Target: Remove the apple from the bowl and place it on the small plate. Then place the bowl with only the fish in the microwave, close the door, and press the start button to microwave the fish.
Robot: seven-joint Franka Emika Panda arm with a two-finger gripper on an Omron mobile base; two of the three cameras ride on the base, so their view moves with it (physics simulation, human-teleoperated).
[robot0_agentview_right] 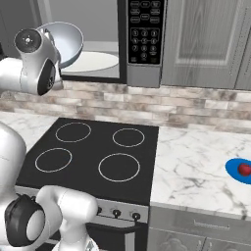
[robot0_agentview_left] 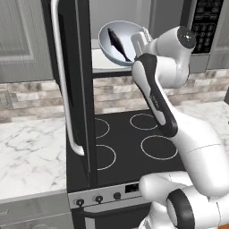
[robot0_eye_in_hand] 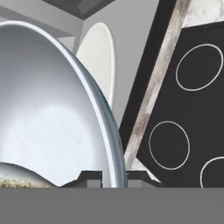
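Bowl [robot0_agentview_left: 117,41] with fish [robot0_agentview_left: 119,43] is held by rim in shut gripper [robot0_agentview_left: 139,41], before microwave [robot0_agentview_right: 98,61]; must be set inside next.

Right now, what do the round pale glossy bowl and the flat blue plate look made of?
Round white-bluish glossy bowl: likely glazed ceramic, possibly metal; smooth interior with soft silvery highlights in the hand view. Flat bright blue round plate: matte plastic or painted ceramic, uniform colour, no glare; hard to tell. Red apple sits on it.

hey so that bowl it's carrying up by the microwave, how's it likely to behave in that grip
The bowl is held by its rim in the shut gripper and tilted steeply, so it may pivot. Its glossy surface looks slippery. The fish lies loose inside and could slide out.
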